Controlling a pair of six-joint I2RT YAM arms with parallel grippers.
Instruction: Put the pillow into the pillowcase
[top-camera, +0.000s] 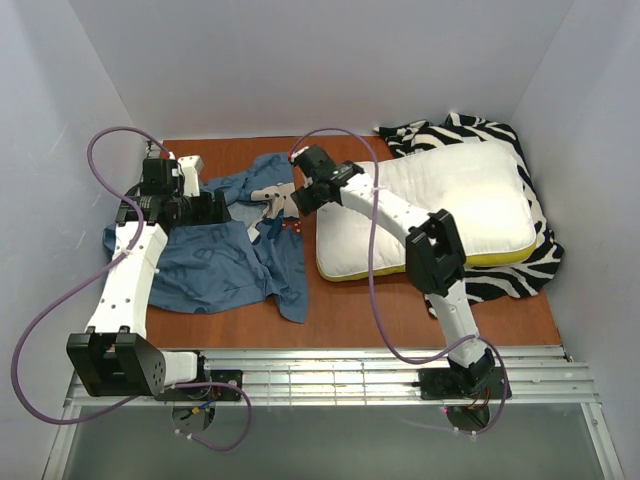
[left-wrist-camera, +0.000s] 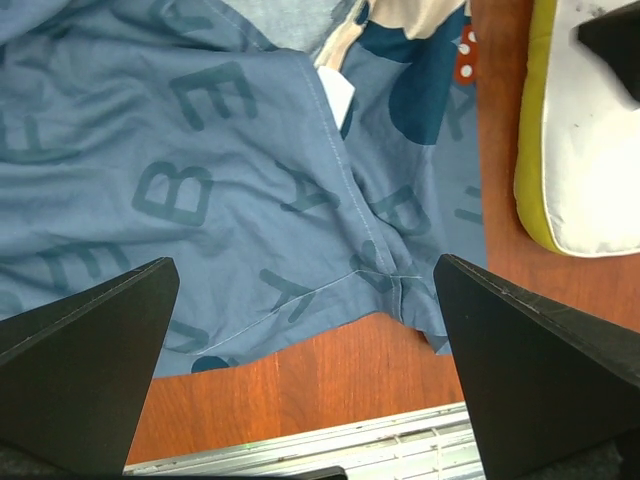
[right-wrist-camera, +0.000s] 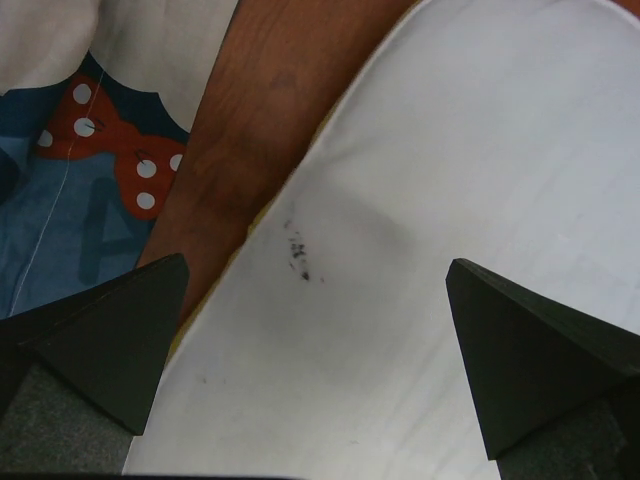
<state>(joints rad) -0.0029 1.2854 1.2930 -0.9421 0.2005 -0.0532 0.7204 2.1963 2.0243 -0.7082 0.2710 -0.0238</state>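
The white pillow (top-camera: 440, 205) with a yellow lower edge lies at the right of the table. The blue pillowcase (top-camera: 225, 265) lies crumpled at the left. My left gripper (top-camera: 218, 207) hovers over the pillowcase's upper part, open and empty. In the left wrist view its jaws (left-wrist-camera: 305, 265) stand wide apart above the lettered blue cloth (left-wrist-camera: 200, 200), with the pillow's yellow edge (left-wrist-camera: 535, 150) at the right. My right gripper (top-camera: 300, 197) is open and empty above the pillow's left end (right-wrist-camera: 450, 150), jaws (right-wrist-camera: 318, 262) wide apart. The pillowcase's red bow (right-wrist-camera: 110, 150) is beside it.
A black-and-white zebra-striped cloth (top-camera: 500, 282) lies under and behind the pillow. White walls close in the wooden table (top-camera: 400, 310) on three sides. A metal rail (top-camera: 350, 370) runs along the near edge, also seen in the left wrist view (left-wrist-camera: 350, 440).
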